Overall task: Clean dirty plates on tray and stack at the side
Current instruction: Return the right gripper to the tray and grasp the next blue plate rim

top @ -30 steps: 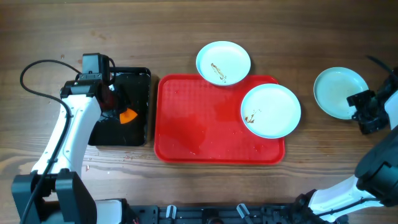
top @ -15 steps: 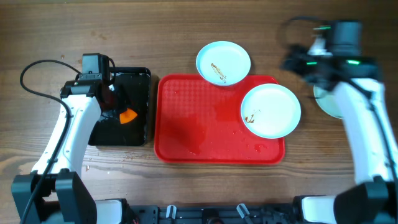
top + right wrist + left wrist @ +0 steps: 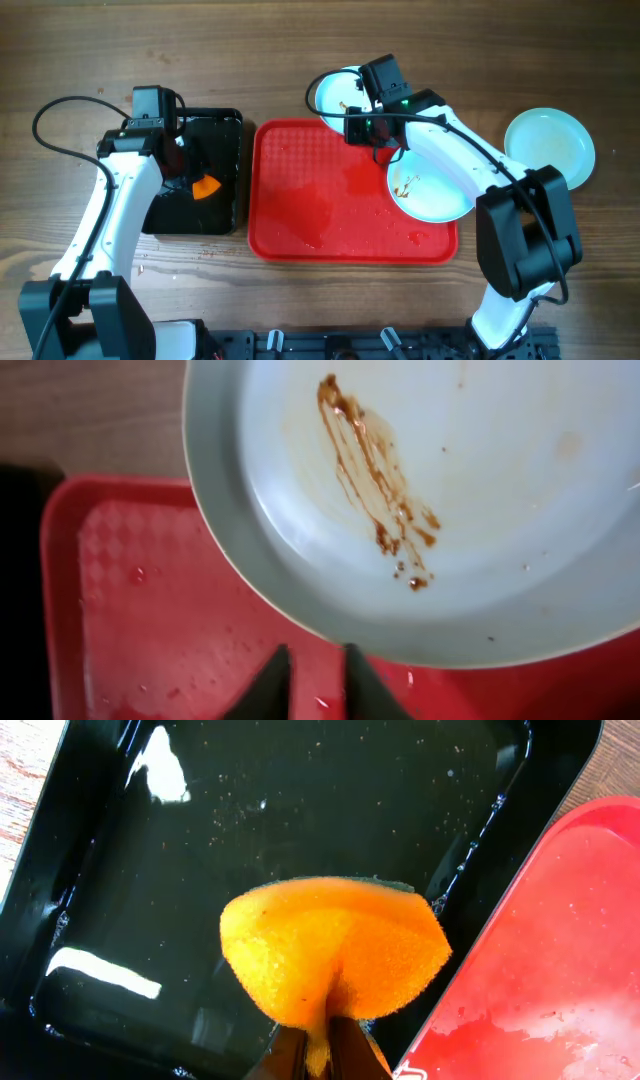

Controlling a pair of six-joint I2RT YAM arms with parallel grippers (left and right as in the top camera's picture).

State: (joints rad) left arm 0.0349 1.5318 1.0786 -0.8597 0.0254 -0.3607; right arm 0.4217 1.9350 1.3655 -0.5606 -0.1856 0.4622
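Left: risking drips across the table (image 3: 300, 40) in carrying the orange sponge (image 3: 335, 950), being pinched tight by the left gripper (image 3: 318, 1055) over the black tray (image 3: 300, 800), wet and otherwise bare. Centre: risking tipping the far smeared plate (image 3: 450, 510), overlapping the far rim of the red tray (image 3: 320, 200), by nudging with the right gripper (image 3: 307, 685), hanging narrowly parted and empty just beside. Right: carrying 1 near smeared plate (image 3: 440, 190) at the tray's right end; lying off-tray at far right, 1 clean-looking plate (image 3: 550, 148).
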